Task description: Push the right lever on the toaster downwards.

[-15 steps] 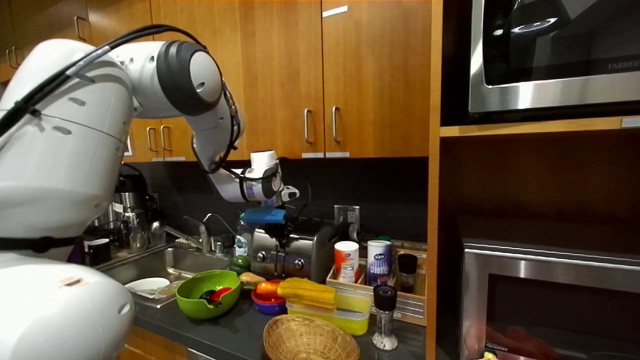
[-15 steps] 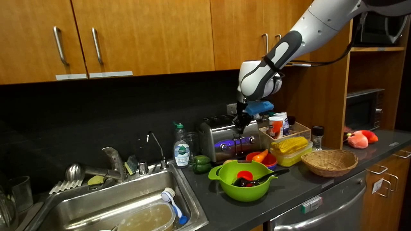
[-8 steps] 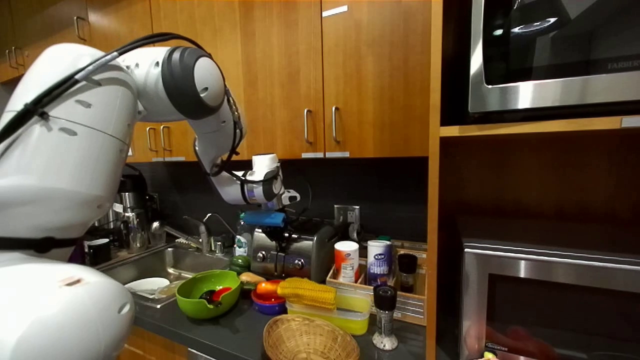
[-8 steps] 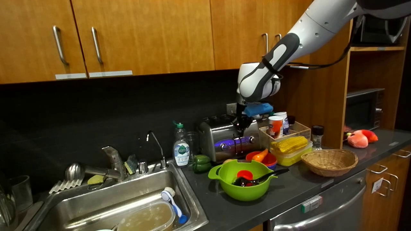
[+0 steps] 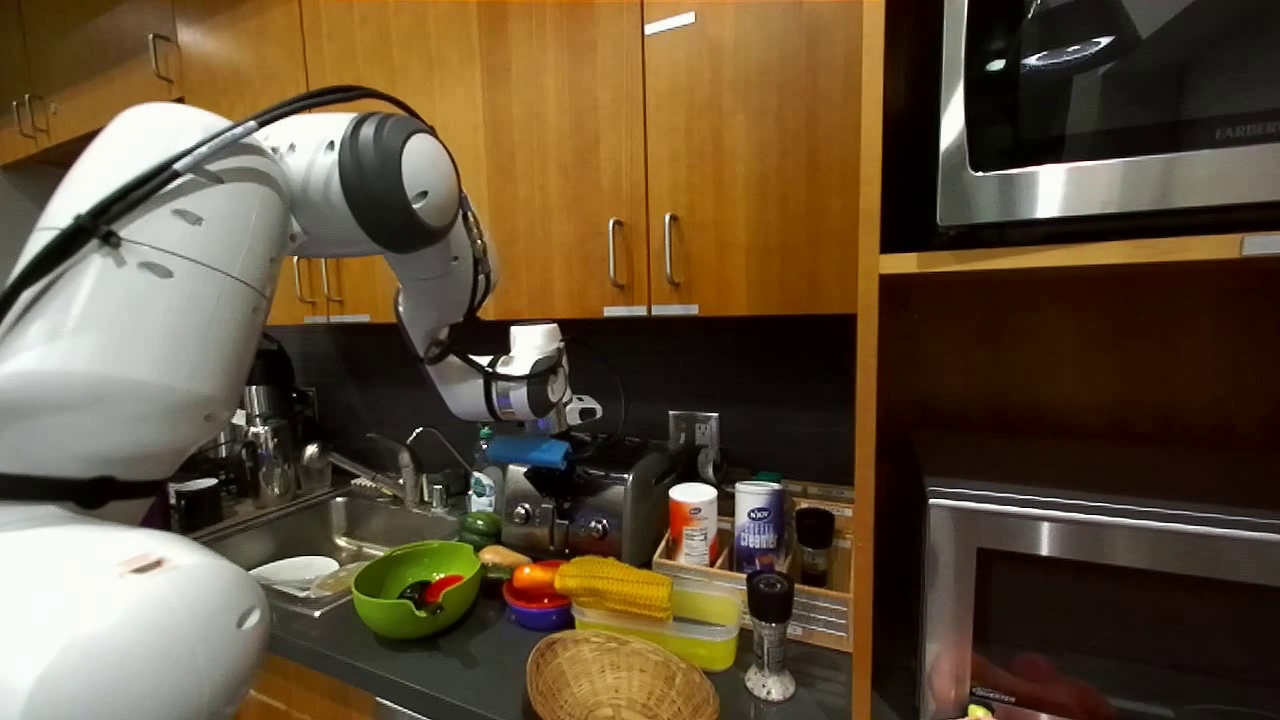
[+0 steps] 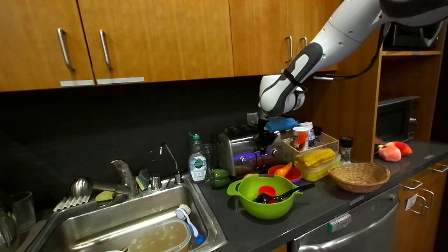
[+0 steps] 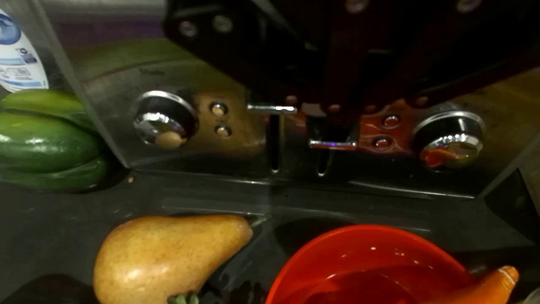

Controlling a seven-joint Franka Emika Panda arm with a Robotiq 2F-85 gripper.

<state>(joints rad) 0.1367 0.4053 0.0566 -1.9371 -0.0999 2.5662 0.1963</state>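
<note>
The toaster (image 5: 640, 505) is a shiny dark grey metal box against the back wall, also seen in an exterior view (image 6: 241, 144). In the wrist view its front (image 7: 236, 158) shows two knobs, small buttons and two slotted levers. The right lever (image 7: 333, 145) sits lower than the left lever (image 7: 272, 109). My gripper (image 7: 350, 110) points down in front of the toaster, its dark fingers drawn together and holding nothing. The fingertips are right over the right lever; whether they touch it I cannot tell. In both exterior views the gripper (image 5: 562, 492) (image 6: 262, 148) covers the lever area.
A pear (image 7: 164, 257) and a red bowl (image 7: 371, 240) with a carrot lie close in front of the toaster. A green pepper (image 7: 46, 143) and soap bottle (image 6: 198, 164) stand left. A green bowl (image 6: 267, 208), corn (image 6: 316, 158) and condiment box (image 6: 329, 141) are near.
My arm and gripper have moved steadily downward along the toaster's front. The gripper now sits lower against the lever area. The other objects have not moved.
</note>
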